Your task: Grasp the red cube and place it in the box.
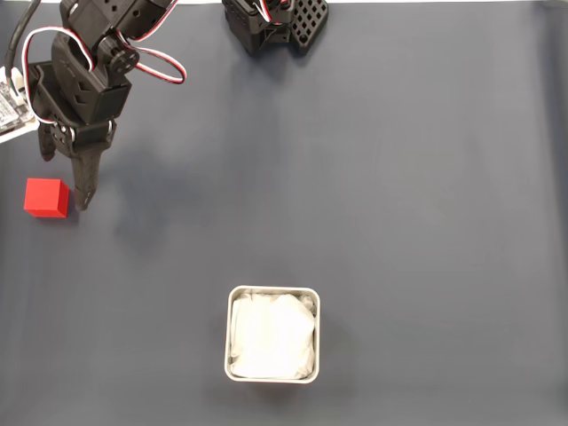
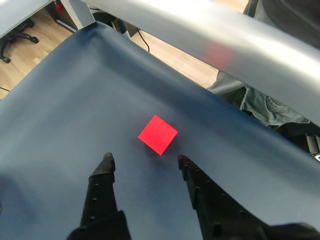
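Gripper: in the wrist view the gripper point(image 2: 145, 162) rises from the near edge, its two black fingers spread wide with bare mat between the tips; it holds nothing. In the fixed view the gripper point(image 1: 75, 191) points down at the far left, one dark finger tip just right of the cube.
Red cube: in the wrist view the red cube point(image 2: 158, 134) lies on the mat just beyond the fingertips, turned corner-on, roughly in line with the gap between them and apart from both. In the fixed view the red cube point(image 1: 46, 197) sits at the left edge, beside the finger tip.
Box: the box point(image 1: 272, 334) stands near the bottom centre of the fixed view, well apart from cube and arm, silvery rim around a crumpled white lining.
Mat: a dark blue mat point(image 1: 399, 195) covers the table.
Arm: the black arm point(image 1: 89, 71) with red and white wires occupies the upper left of the fixed view.
Base block: a black perforated part point(image 1: 275, 22) sits at the top centre.
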Controlling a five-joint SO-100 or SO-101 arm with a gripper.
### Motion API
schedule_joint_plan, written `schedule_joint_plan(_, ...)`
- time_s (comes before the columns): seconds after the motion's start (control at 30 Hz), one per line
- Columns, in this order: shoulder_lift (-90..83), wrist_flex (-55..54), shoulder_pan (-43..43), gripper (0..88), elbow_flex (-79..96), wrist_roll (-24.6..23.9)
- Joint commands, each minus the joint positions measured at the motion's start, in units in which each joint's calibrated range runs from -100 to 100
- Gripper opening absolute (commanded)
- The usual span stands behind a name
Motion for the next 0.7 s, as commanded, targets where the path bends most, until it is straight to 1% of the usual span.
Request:
schedule_joint_plan(0.0,0.24,-1.47,0.18,30.4,-0.28,0.44)
schedule_joint_plan(0.67,7.43,-5.49,-0.32,31.8,-2.92,0.49)
